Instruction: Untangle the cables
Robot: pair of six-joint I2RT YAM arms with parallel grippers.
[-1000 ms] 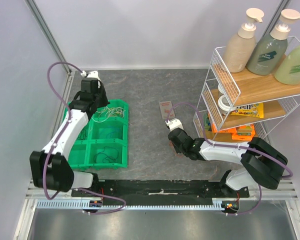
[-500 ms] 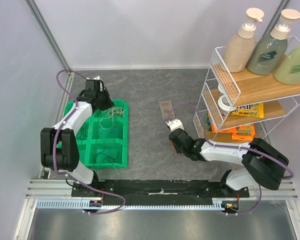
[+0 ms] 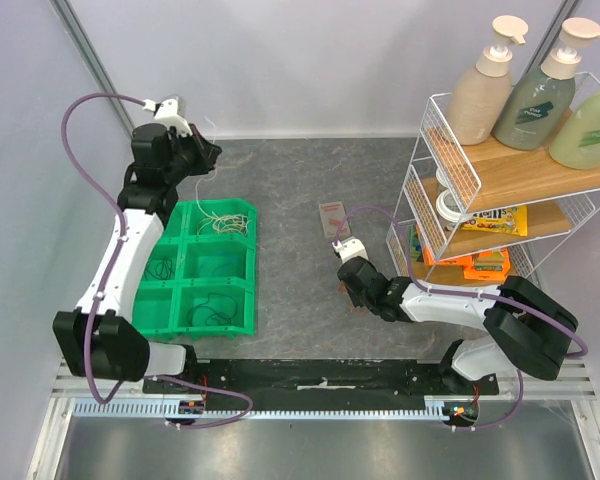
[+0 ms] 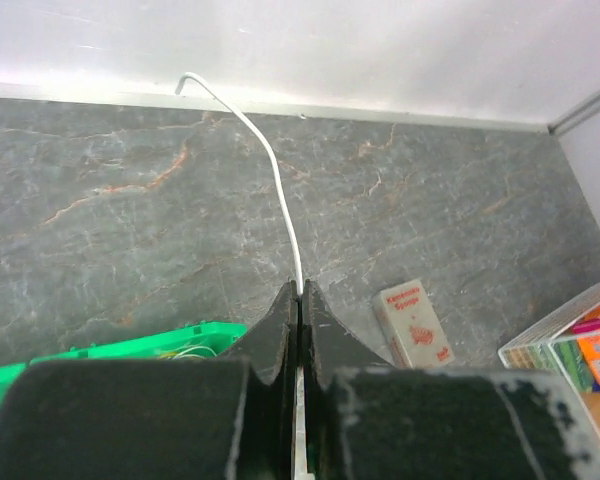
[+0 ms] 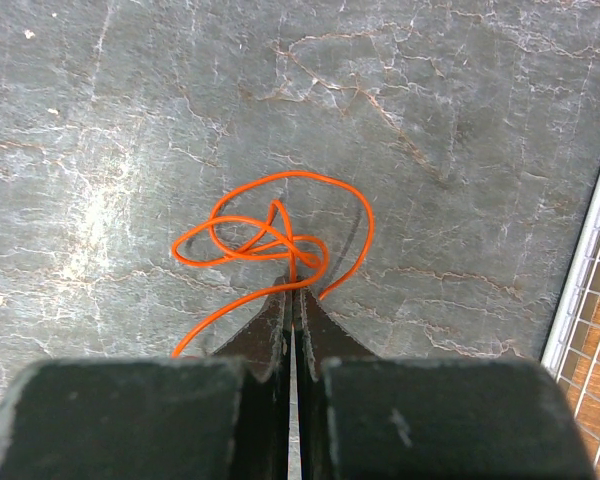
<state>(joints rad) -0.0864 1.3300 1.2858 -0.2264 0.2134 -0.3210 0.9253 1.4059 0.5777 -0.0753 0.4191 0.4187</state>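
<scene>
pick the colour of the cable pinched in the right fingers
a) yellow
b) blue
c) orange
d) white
C: in the right wrist view the right fingers are shut on a looped orange cable.

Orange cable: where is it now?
In the right wrist view, the orange cable lies looped on the table, one strand pinched by the right gripper, left of the wire rack.
</scene>
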